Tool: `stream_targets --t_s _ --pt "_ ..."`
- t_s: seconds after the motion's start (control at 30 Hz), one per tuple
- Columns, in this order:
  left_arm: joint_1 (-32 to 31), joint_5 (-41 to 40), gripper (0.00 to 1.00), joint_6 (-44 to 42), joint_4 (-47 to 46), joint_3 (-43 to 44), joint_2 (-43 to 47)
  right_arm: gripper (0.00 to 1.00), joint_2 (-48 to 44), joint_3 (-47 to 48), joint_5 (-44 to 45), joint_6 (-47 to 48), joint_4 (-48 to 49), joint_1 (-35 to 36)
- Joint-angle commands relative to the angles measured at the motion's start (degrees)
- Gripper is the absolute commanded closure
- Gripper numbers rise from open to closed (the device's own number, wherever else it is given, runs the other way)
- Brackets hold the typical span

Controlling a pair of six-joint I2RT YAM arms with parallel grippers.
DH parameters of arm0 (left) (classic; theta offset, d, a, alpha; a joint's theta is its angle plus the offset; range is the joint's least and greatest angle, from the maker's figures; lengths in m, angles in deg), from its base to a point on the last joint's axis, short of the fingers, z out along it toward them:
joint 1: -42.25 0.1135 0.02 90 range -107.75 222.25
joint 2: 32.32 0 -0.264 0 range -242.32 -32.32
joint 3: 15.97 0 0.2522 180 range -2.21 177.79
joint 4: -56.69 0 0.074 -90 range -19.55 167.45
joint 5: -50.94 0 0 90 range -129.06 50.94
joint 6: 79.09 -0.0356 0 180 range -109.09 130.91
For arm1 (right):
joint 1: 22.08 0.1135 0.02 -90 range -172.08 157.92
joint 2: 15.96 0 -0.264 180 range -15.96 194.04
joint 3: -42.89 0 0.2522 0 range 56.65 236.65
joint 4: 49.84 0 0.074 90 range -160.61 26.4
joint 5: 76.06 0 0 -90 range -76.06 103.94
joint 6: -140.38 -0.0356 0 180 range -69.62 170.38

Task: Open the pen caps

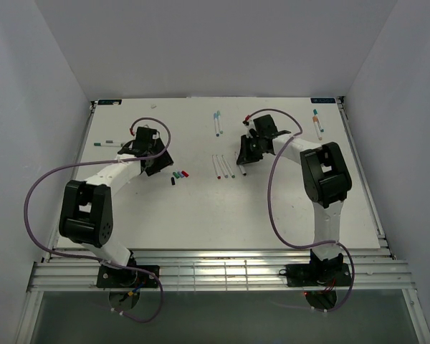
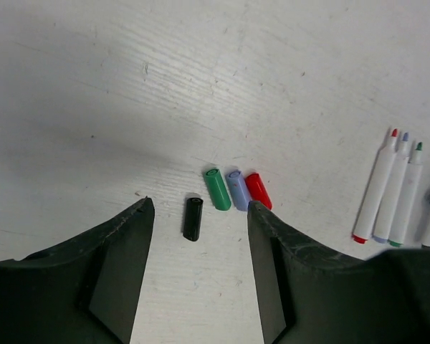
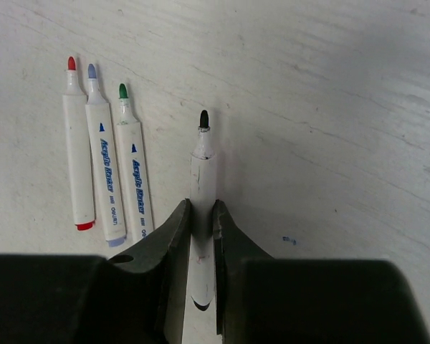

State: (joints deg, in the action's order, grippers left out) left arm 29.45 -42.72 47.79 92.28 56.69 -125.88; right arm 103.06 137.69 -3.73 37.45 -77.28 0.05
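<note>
Between the left fingers (image 2: 122, 244), which stand spread with nothing in them, a black cap (image 2: 193, 218) lies free on the white worktop (image 2: 129, 86) and touches neither finger. Just beyond it a green cap (image 2: 217, 188), a pale blue cap (image 2: 238, 189) and a red cap (image 2: 258, 190) lie side by side in a close row. The right fingers (image 3: 173, 240) are pressed onto the white barrel of a black-tipped pen (image 3: 203, 168). They pinch it near its middle, with the bare tip pointing away from the wrist. Beside it, three uncapped pens (image 3: 104, 179) with red, blue and green tips lie parallel and close together. So four caps appear to be off. Farther back, in the top view, a few more pens (image 1: 217, 123) lie apart; they seem to carry their caps, but they are too small to be sure. A cap like these is, I judge, light, hard, smooth plastic held on the pen by friction, and it may roll when it is put down. For the next pen it seems best that one arm pinches the barrel at the middle while the other takes the cap across its short body. The pull should go straight along the pen, because a slanted pull could let the smooth cap slip.
</note>
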Motion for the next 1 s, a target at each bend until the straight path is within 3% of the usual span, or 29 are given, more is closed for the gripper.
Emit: stream_targets --t_s 0.0,0.43,0.73,0.97 --pt "1.45 0.32 0.35 -0.06 -0.56 2.36 3.47 0.82 1.39 3.34 -1.48 0.62 1.37 1.07" --pt "10.24 4.44 0.29 1.87 -0.64 5.96 1.28 0.54 -3.70 2.64 -5.62 0.28 1.98 1.51" --pt "18.95 5.86 0.29 3.54 1.02 16.33 -7.24 0.51 -21.10 -11.49 -1.67 -3.86 4.01 2.56" --pt "21.67 -2.13 0.30 6.44 5.94 26.34 -15.15 0.51 -31.38 -15.37 0.18 -1.84 0.22 4.59"
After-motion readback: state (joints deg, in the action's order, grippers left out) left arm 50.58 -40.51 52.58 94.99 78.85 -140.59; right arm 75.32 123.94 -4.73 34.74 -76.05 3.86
